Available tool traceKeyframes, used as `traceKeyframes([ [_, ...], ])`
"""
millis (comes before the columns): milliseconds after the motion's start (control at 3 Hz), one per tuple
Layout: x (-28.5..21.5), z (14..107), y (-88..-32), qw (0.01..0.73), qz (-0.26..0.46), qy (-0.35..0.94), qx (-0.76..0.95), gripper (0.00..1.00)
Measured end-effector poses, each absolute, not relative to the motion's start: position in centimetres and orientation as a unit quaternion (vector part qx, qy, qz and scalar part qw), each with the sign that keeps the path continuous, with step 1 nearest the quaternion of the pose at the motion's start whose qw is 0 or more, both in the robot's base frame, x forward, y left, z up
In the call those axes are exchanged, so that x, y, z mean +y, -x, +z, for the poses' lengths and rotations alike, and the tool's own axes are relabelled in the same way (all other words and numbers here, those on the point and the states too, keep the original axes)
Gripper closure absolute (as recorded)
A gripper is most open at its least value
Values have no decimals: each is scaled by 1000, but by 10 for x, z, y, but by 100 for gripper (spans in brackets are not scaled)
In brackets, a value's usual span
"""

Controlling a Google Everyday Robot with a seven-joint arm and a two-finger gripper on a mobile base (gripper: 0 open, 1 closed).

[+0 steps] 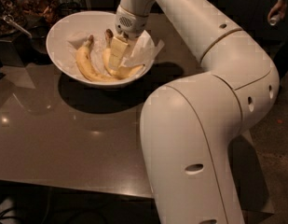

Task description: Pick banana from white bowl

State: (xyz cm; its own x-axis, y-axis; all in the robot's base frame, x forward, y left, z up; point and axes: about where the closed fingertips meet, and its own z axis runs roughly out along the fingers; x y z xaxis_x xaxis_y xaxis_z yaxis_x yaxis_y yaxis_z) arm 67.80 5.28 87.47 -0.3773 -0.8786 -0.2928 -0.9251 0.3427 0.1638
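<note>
The white bowl [57, 36] stands at the back left of the brown table, lined with crumpled white paper [146, 48]. Two bananas lie in it. The banana [129, 72], thick and bent with a dark brown stem tip, lies on the right side of the bowl. A slimmer crescent banana [85, 63] lies to its left. My gripper [116, 52] reaches down into the bowl from above and sits right on the thick banana's middle, hiding part of it. The banana still rests in the bowl.
My large white arm [195, 139] fills the right half of the view and covers the table's right side. Dark clutter with a metal utensil [15, 24] stands at the back left. A person's hand [276, 10] shows at the top right. The table's [64, 143] front edge runs along the bottom.
</note>
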Motion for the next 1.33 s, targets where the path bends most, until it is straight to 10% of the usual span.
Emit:
traceKeyframes([
  [1333,71,844,-682,45,171,548,818,38],
])
